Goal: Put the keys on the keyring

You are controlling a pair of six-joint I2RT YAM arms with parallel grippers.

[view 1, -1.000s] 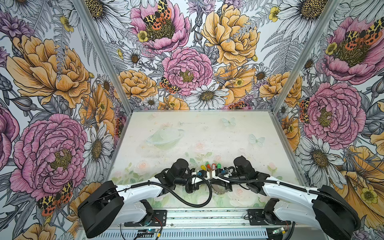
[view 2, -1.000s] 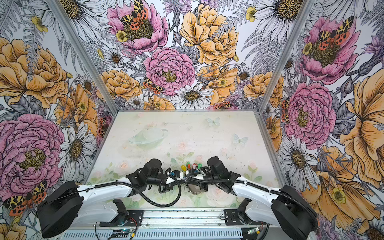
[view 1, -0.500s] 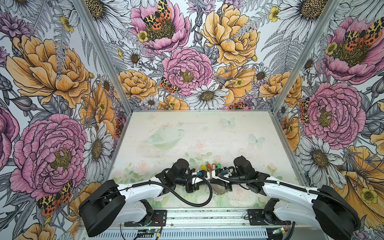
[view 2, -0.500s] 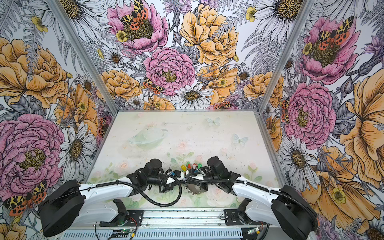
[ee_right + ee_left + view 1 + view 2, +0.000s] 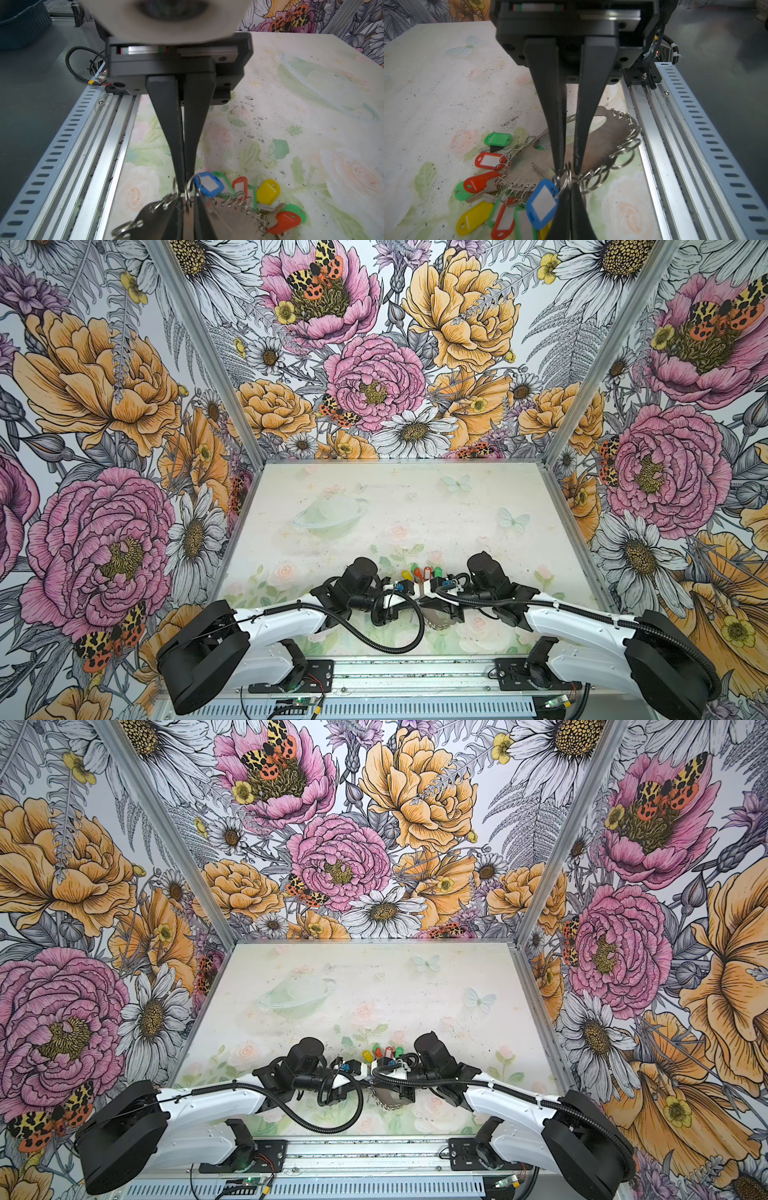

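Note:
The keyring (image 5: 602,141) is a flat grey oval band fringed with silver rings, held tilted above the table near its front edge. My right gripper (image 5: 568,171) is shut on its rim; its jaws also show in the right wrist view (image 5: 188,197). Several keys (image 5: 419,572) in green, red and yellow hang from its rings. A blue key (image 5: 543,202) dangles on a silver ring right at the pinch. My left gripper (image 5: 569,187) is shut on that ring, tip to tip with the right one. The blue key (image 5: 209,186) sits beside the left gripper (image 5: 184,186).
An aluminium rail (image 5: 664,145) runs along the table's front edge just beside the keyring. A black cable loop (image 5: 395,639) hangs under the left arm. A dark bin (image 5: 20,20) stands off the table beyond the rail. Floral walls close in three sides.

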